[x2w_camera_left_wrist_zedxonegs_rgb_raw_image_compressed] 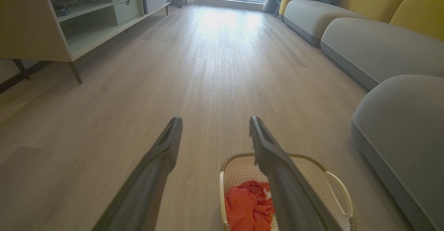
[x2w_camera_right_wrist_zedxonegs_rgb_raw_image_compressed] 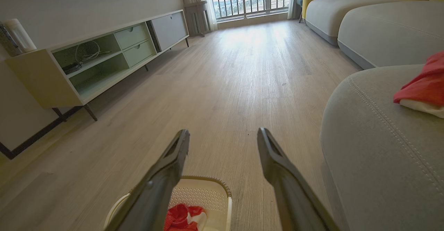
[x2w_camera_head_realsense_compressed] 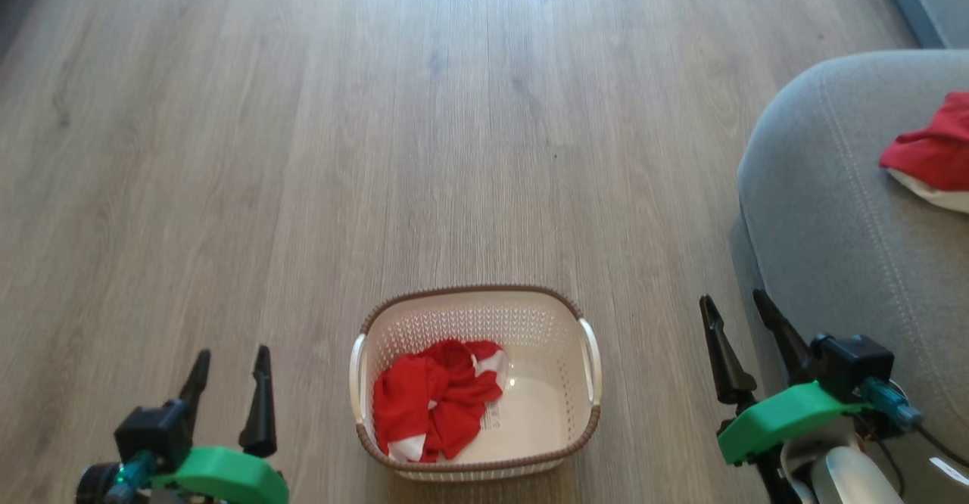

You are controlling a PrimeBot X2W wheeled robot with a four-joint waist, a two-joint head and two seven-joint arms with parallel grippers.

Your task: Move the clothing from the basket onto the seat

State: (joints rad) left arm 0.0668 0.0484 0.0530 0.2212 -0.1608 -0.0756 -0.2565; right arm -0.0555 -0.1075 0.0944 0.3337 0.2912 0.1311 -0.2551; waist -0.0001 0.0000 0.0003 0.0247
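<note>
No text, brand, number or sign can be read in any of the views. A paper label (x2w_camera_head_realsense_compressed: 496, 413) is seen on the floor of the basket (x2w_camera_head_realsense_compressed: 530, 322), at 3 o'clock of the red clothing (x2w_camera_head_realsense_compressed: 431, 402), by which it is partly covered. Rows of dark print are carried on the label, but they are too small to be made out. A small white tag (x2w_camera_head_realsense_compressed: 946, 471) is seen against the grey seat (x2w_camera_head_realsense_compressed: 833, 224), at its 5 o'clock end; nothing on it can be read.
</note>
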